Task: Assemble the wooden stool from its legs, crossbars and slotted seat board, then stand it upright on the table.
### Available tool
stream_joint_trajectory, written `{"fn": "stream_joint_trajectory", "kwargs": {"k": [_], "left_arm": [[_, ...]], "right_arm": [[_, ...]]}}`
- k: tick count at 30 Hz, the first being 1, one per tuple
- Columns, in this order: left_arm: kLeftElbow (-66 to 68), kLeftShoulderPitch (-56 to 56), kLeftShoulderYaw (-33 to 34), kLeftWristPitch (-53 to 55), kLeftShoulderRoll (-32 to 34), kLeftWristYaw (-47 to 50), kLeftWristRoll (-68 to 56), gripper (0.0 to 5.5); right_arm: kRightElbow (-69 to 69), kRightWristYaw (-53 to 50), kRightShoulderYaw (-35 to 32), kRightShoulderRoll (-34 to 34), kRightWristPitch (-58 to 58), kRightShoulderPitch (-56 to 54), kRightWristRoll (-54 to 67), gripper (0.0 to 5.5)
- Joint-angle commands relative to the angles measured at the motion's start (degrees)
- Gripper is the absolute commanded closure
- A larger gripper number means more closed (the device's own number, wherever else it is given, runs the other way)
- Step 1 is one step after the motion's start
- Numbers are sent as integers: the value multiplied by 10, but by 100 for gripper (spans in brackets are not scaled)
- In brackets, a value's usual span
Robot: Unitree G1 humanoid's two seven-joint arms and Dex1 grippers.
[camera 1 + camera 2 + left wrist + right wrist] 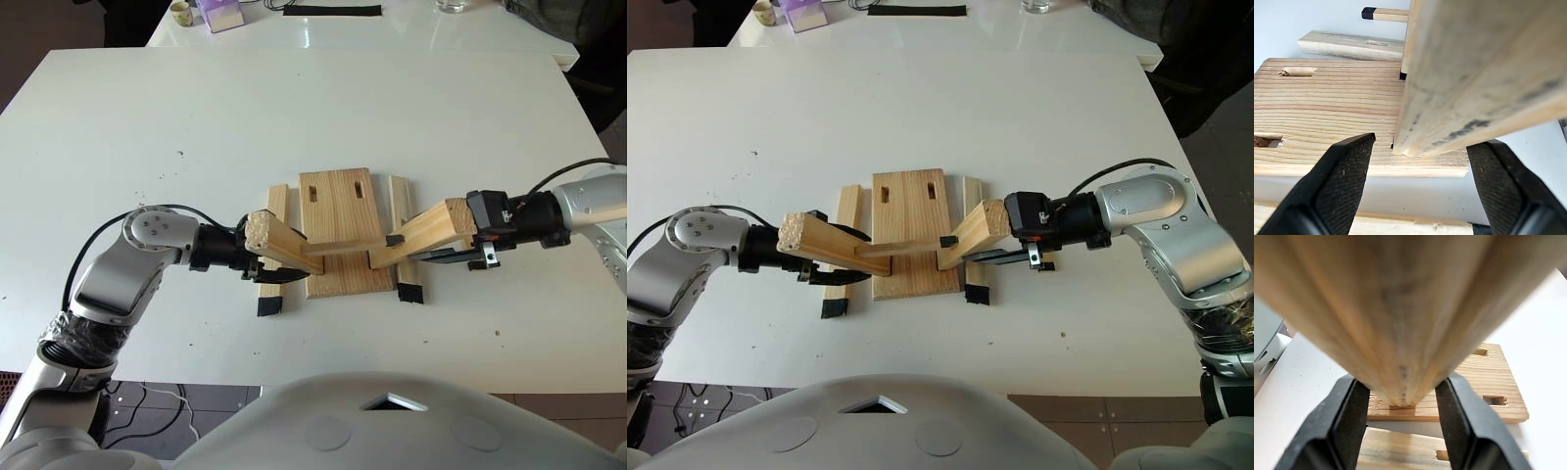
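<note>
Lying flat toward the tabletop's front edge: left spare leg point(277, 201), seat board point(338, 201), right spare leg point(400, 206), all right under the raised parts. Left gripper point(1420, 147) is clamped on the first leg point(284, 240). A crossbar point(343, 248) runs just above the board to the second leg point(436, 227), which the right gripper point(1403, 387) squeezes tight. Cup point(181, 13) and purple box point(220, 14) sit on the far table point(392, 34).

seat board point(338, 201) flat | left leg point(282, 245), right leg point(434, 231) raised | crossbar point(343, 247) between | spare legs point(278, 202) flat alongside
</note>
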Motion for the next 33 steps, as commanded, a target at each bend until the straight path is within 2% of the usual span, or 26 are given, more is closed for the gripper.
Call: {"fn": "stream_joint_trajectory", "kwargs": {"k": [1,6,9,13,17,23,28,33], "left_arm": [[25,-13,16,-29,37,-51,-6,214],[102,-10,44,-67,84,-107,1,214],[192,-76,46,-95,63,-89,27,214],[194,-204,82,51,-17,-35,-79,214],[131,-257,106,160,-47,-29,-190,265],[53,-289,68,244,-65,-48,-266,366],[6,-291,7,248,-79,-54,-253,370],[34,-320,-57,197,-111,-76,-202,370]], "right_arm": [[8,7,65,-3,30,30,-70,350],[7,6,65,-7,26,30,-74,350],[11,5,64,-8,23,32,-76,350],[17,6,69,-5,22,23,-81,350],[21,6,79,2,19,11,-87,350],[34,-1,92,14,18,-3,-92,350],[41,-17,106,39,22,-18,-100,350],[47,-23,116,52,21,-23,-109,350]]}}
